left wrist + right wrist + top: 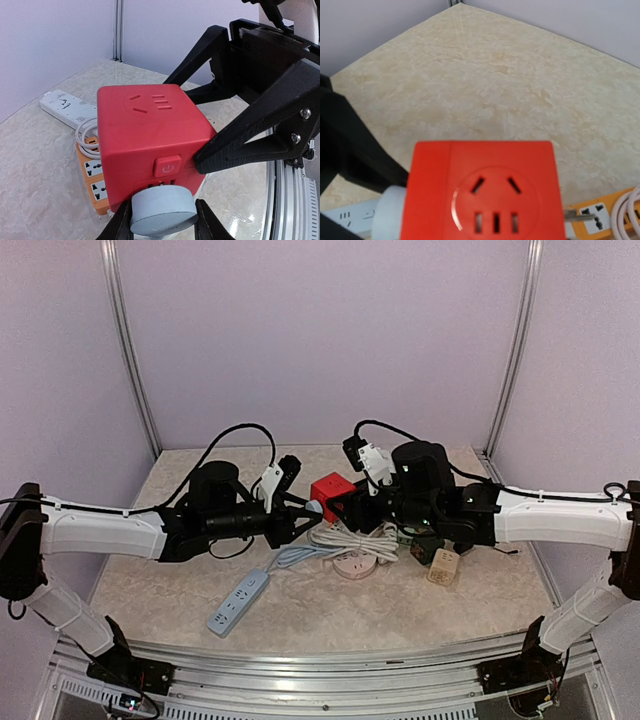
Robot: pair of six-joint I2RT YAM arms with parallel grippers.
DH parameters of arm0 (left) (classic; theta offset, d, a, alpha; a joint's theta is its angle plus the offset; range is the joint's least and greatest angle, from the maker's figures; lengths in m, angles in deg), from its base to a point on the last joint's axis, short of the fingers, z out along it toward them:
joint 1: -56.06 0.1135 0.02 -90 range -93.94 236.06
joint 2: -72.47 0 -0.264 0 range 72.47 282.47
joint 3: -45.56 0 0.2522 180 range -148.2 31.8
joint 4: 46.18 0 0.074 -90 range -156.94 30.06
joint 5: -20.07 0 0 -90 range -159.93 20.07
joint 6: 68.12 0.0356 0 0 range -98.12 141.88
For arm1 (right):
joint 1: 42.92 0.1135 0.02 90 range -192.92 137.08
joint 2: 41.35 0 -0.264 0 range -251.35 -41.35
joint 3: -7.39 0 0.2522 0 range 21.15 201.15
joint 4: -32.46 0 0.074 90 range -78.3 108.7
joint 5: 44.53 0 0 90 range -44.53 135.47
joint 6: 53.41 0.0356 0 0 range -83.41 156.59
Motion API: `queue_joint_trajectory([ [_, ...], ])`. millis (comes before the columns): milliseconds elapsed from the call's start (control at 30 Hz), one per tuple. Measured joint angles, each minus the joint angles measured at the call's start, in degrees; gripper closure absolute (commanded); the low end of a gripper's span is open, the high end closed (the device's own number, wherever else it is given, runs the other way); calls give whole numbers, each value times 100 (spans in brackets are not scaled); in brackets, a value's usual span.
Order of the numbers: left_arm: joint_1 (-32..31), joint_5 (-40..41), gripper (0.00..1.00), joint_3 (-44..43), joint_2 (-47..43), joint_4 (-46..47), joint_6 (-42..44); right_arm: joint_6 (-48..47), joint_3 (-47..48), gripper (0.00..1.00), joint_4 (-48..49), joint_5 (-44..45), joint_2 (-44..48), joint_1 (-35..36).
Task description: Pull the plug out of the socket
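A red cube socket [332, 495] is held above the table between the two arms. A round grey-blue plug [162, 210] sits against its power-button face; I cannot see its prongs. My left gripper [162, 222] is shut on the plug, one finger on each side. My right gripper [352, 502] is shut on the red cube [145, 135]; its black fingers [250, 130] clamp it from the right. In the right wrist view the cube [485, 195] fills the bottom, with the plug [390, 212] at its left side. The right gripper's own fingertips are hidden there.
An orange power strip [92, 175] and a coiled white cable [350, 537] lie under the cube. A white strip [65, 105] lies beyond. A light blue power strip [238, 603] lies front left, and a beige cube socket [443, 566] at the right.
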Motion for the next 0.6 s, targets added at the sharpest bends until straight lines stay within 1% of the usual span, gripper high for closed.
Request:
queue_joint_trajectory([
  [200,-13,63,100,0,-2,2,-4,35,2,100,-13,164,0,0],
  [400,-249,627,100,0,-4,2,24,118,98,100,-240,459,-4,66],
  [600,-417,1174,100,0,-4,20,70,251,498,100,-750,789,-175,140],
])
